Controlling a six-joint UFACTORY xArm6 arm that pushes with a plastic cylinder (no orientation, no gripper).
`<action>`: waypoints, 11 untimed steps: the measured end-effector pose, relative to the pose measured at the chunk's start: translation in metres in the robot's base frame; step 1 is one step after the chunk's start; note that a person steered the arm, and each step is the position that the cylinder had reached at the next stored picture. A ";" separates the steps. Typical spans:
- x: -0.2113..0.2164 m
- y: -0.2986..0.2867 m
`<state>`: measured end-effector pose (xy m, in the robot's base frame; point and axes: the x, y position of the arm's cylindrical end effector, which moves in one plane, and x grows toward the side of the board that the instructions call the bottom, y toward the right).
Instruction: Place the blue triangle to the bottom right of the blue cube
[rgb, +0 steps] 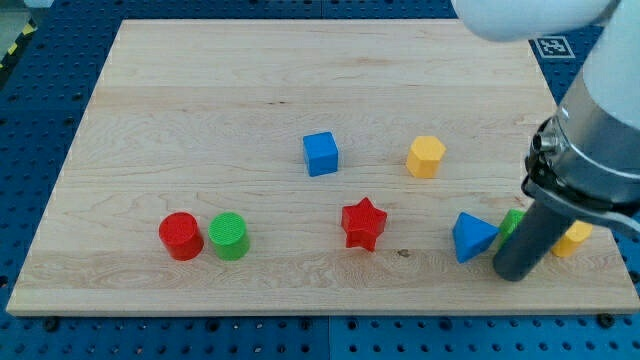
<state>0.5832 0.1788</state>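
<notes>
The blue triangle (471, 236) lies near the view's bottom right of the wooden board (200, 120). The blue cube (321, 154) sits near the board's middle, up and to the left of the triangle. My tip (516, 270) is the lower end of a thick dark rod; it stands just right of and slightly below the blue triangle, close to it or touching it. A green block (511, 221) is mostly hidden behind the rod, right of the triangle.
A red star (363, 223) lies between cube and triangle, lower down. A yellow hexagon (426, 157) sits right of the cube. A red cylinder (181, 236) and green cylinder (229, 236) stand at lower left. A yellow block (573, 238) peeks out right of the rod.
</notes>
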 end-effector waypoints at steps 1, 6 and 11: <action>-0.018 -0.001; 0.000 -0.018; -0.067 -0.029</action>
<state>0.5167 0.1498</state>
